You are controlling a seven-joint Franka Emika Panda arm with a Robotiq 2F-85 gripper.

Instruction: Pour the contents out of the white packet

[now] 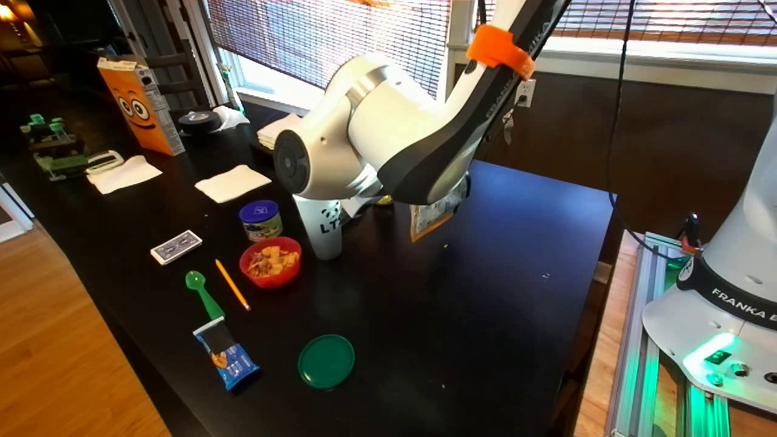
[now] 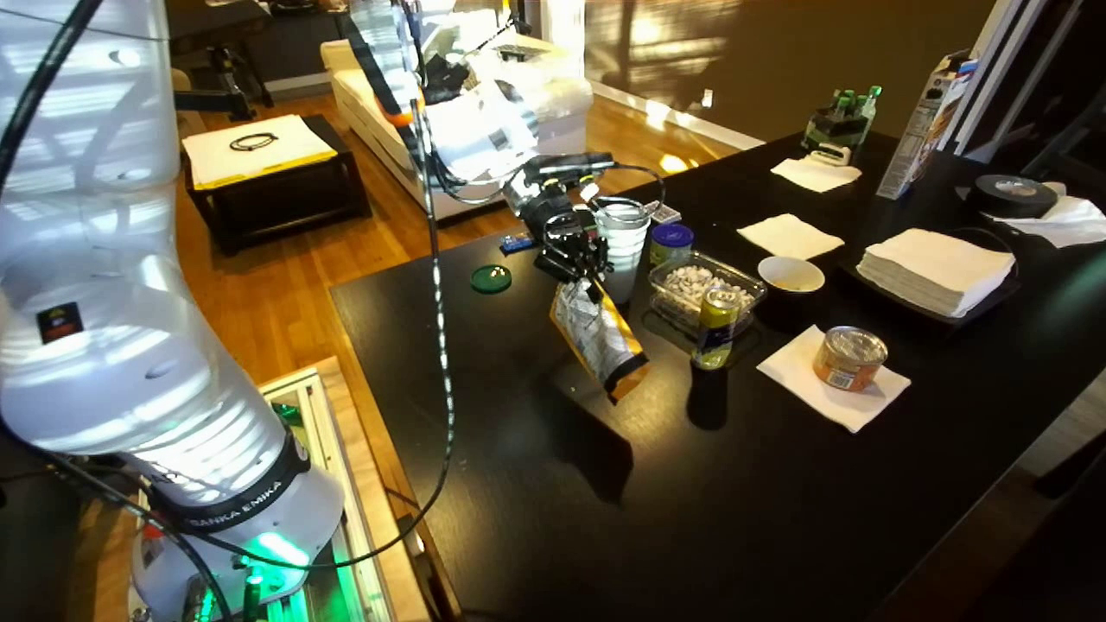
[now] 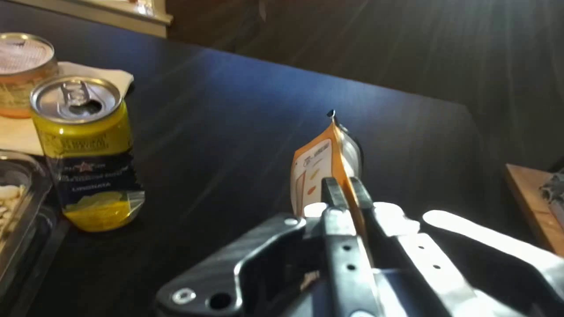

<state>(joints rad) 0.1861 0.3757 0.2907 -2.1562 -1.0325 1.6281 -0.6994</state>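
I've got my jaws clamped on this orange-and-white packet, most of it slanting down past my fingertips.

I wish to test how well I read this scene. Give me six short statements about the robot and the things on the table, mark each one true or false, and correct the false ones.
1. The fingers hold the packet above the table. True.
2. The yellow can lies on its side. False: the yellow can stands upright.
3. The pencil lies between the green spoon and the red bowl. True.
4. The red bowl is upside down. False: it is the right way up, with snack pieces in it.
5. The round tin sits on a white napkin. True.
6. The tub beside the red bowl is uncovered. False: a blue lid covers the tub.
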